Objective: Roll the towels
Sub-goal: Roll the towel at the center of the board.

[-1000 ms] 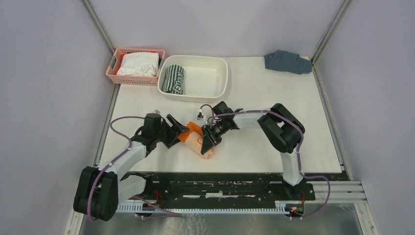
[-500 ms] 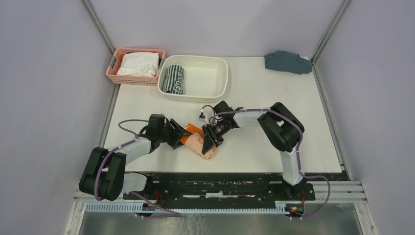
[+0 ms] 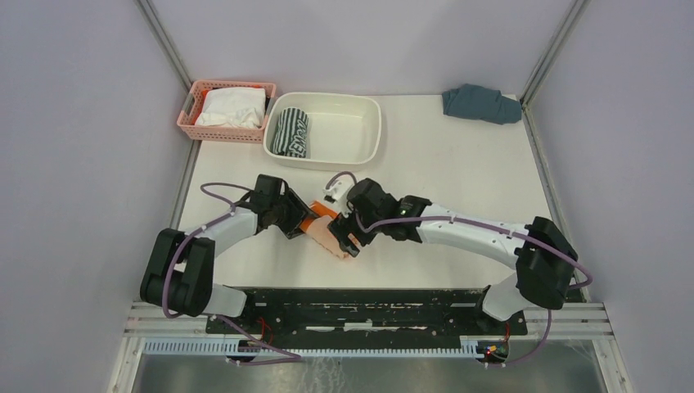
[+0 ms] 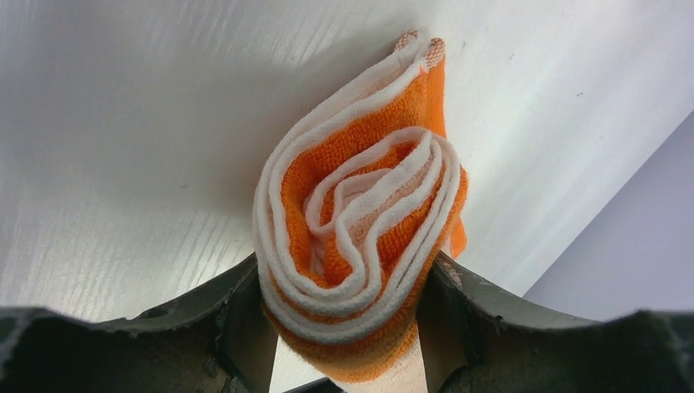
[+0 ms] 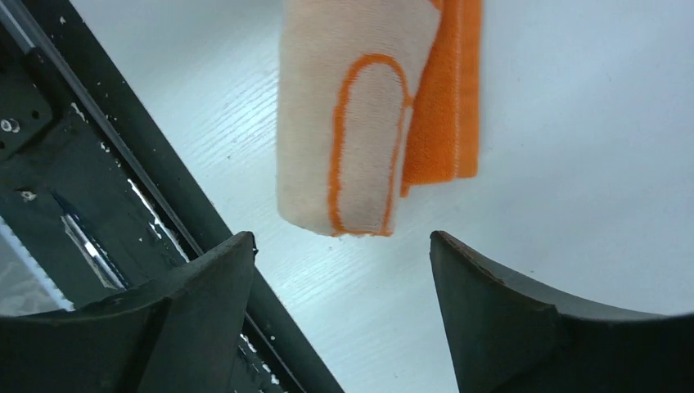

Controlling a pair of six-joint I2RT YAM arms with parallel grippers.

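The orange towel (image 3: 330, 237) lies rolled on the table near the front edge, its spiral end (image 4: 360, 205) facing the left wrist camera. My left gripper (image 3: 299, 221) is shut on that end, a jaw pressing each side (image 4: 344, 323). My right gripper (image 3: 355, 237) stands open just off the roll's other end, and the peach face with orange lettering (image 5: 348, 123) lies clear of its fingers (image 5: 340, 239). The green-and-white striped towel (image 3: 291, 133) sits rolled inside the white tub (image 3: 372, 135).
A pink basket (image 3: 190, 115) holding a white cloth (image 3: 231, 106) stands left of the tub. A blue-grey cloth (image 3: 481, 103) lies at the back right corner. The black frame rail (image 5: 123, 147) runs along the table's front edge, close by the right gripper.
The right gripper opened, let go of the orange roll and drew back a little; it rose higher over the table. The left gripper narrowed onto the roll's other end.
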